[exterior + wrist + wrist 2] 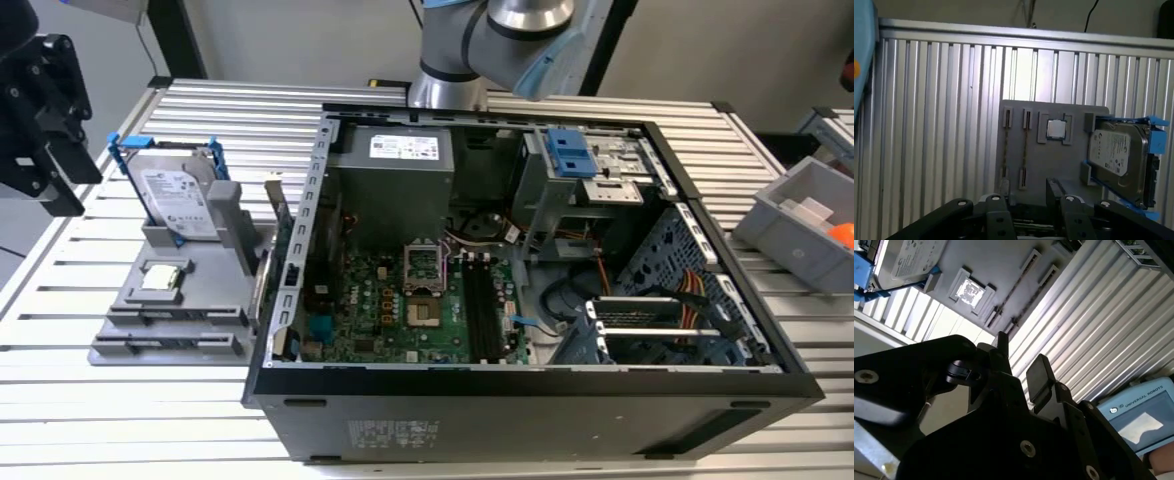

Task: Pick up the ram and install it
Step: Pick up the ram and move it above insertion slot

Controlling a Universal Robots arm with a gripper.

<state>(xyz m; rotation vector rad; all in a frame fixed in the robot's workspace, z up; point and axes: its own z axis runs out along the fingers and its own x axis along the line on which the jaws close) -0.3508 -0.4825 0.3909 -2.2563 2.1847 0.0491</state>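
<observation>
Two ram sticks stand on edge in the slots of a grey holder [1054,112]. They show as thin dark strips [1005,145] [1025,145] in the first wrist view and as thin lines [1019,285] in the second wrist view. In the exterior view the ram [267,250] stands at the holder's side nearest the camera. My gripper [1026,197] [1021,360] hangs well above the holder, open, with nothing between its fingers. In the exterior view the gripper [64,185] is at the far left, away from the case.
The holder also carries a silver hard drive in a blue frame [180,190] [1119,155] and a small square CPU chip [163,275] [1056,129]. The open computer case [534,385] lies on the slatted table, its black memory slots [481,310] facing up. A grey bin [801,225] sits at the exterior view's right.
</observation>
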